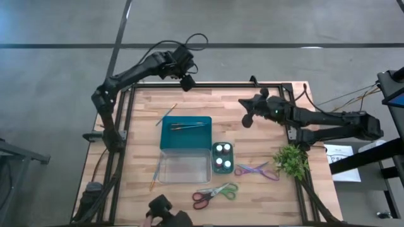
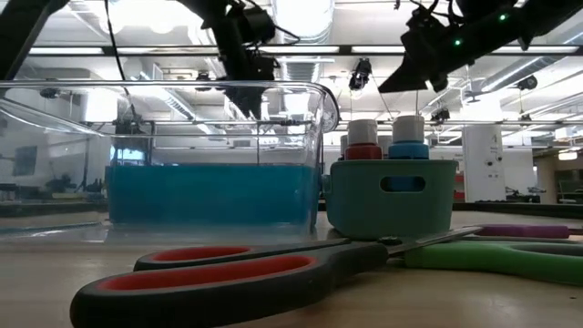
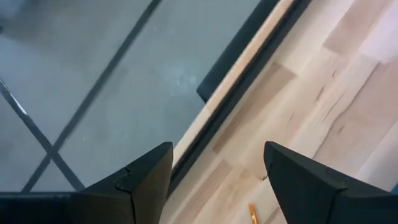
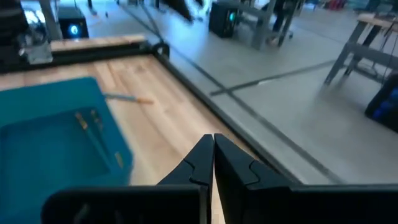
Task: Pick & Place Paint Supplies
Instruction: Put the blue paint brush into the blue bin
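Paint bottles (image 1: 222, 157) sit in the small teal holder (image 1: 231, 165) and some brushes (image 1: 187, 125) in the teal tray (image 1: 165, 140); all three scissors (image 1: 214, 193) and two brushes (image 1: 166, 114) remain on the worktop (image 1: 240, 123). Left gripper (image 1: 187, 82) hovers at the far edge, jaws apart, empty; right gripper (image 1: 247, 120) has jaws together.

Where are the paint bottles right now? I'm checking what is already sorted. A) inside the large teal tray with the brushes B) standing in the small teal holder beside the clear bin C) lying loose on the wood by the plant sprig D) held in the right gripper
B: the white-capped paint bottles stand upright in the small teal holder, right beside the clear bin; the right gripper is shut on nothing.
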`<state>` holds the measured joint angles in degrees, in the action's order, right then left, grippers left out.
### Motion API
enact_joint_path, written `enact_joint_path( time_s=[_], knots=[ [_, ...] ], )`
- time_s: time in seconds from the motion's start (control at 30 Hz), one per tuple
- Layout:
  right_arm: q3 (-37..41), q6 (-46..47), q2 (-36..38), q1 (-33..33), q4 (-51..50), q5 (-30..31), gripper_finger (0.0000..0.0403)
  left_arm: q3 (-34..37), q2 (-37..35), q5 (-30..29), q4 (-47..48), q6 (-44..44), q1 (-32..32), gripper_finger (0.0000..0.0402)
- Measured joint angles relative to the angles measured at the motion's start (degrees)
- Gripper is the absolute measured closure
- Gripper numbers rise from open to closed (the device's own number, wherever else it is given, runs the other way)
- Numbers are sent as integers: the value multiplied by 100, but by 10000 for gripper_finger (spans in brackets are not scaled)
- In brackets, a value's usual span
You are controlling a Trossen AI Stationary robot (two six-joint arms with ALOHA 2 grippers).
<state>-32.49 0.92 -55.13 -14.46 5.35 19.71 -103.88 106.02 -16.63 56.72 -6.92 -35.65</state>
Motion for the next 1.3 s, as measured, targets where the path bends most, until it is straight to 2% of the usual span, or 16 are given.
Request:
enact_joint_path(
  time_s=[0.23, 0.33, 0.43, 0.57, 0.73, 1.03, 1.3],
  knots=[
    [62, -135, -11, -1599, 240, -1388, 394, 506, 0, 33, 10, 364, -571, 142],
    [87, -55, -11, -2370, 315, -2250, 393, 711, -1, 590, -161, 448, -888, 142],
    [111, 41, -13, -2772, 329, -2785, 393, 957, -1, 1021, -130, 701, -1094, 142],
    [159, 46, -22, -2799, 451, -2888, 393, 1290, -4, 1158, 221, 761, -1129, 142],
    [159, 152, -20, -2780, 762, -2890, 393, 1353, -4, 1939, 199, 827, -1094, 142],
    [233, 33, -24, -2783, 1110, -2875, 393, 1317, 65, 1960, 415, 1488, -1046, 142],
    [427, -62, -24, -2783, 1411, -2875, 393, 1332, 620, 1870, 695, 1913, -673, 142]
  ],
)
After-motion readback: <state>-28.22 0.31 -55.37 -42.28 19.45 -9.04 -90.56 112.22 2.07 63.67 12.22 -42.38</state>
